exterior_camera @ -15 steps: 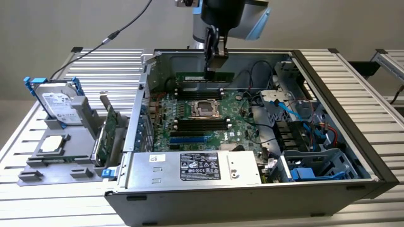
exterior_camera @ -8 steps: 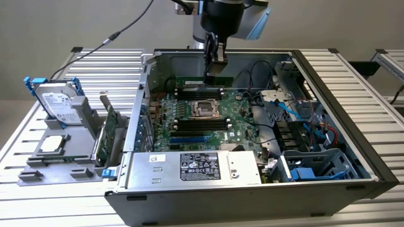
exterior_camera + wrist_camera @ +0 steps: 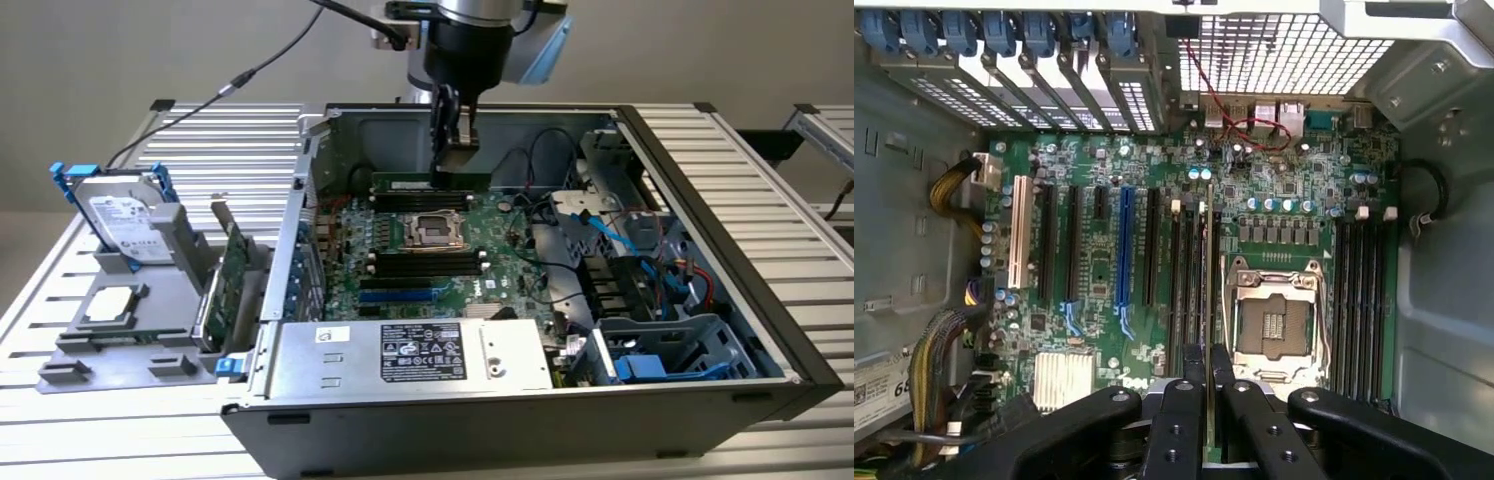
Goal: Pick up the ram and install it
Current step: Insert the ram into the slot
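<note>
Exterior view – Operator: Locate the gripper.
Technician: The gripper (image 3: 451,165) points down into the open case (image 3: 694,200), over the motherboard (image 3: 514,270), beyond the socket (image 3: 438,232) as that view looks.
Operator: Finger state?
Technician: Nearly closed, clamped on the ram (image 3: 400,182). In the wrist view the fingers (image 3: 1179,420) sit either side of the ram (image 3: 1209,270), seen edge-on, with only the board's thickness between them.
Operator: Ram position?
Technician: On edge, lengthwise along the slots (image 3: 1179,290) just beside the socket (image 3: 1274,325). It is held above them, not seated.
Operator: Other parts?
Technician: Outside the case, at the exterior view's left, the drive (image 3: 127,225) and the card (image 3: 234,275) stand in a rack (image 3: 120,350).
</note>
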Robot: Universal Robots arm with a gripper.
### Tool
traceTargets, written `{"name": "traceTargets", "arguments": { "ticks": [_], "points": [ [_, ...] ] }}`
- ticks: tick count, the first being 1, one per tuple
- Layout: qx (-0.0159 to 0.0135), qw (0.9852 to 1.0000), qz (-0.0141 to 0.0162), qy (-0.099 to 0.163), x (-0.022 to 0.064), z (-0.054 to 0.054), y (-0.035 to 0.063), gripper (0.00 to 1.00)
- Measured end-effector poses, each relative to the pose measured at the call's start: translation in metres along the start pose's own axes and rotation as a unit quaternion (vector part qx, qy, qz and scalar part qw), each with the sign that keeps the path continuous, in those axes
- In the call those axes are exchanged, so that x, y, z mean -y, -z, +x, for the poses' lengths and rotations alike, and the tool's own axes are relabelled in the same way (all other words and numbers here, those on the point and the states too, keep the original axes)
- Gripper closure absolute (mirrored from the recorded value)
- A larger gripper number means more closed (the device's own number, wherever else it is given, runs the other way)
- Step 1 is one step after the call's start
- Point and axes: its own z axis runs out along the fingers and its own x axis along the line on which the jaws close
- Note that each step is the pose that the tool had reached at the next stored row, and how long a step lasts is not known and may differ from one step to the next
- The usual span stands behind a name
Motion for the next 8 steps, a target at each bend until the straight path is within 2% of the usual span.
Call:
{"name": "traceTargets", "arguments": {
  "ticks": [8],
  "points": [
    [-0.0006, 1.0, 0.0002, 0.005, 0.0016, 0.0, -0.0144, 0.86]
  ]
}}
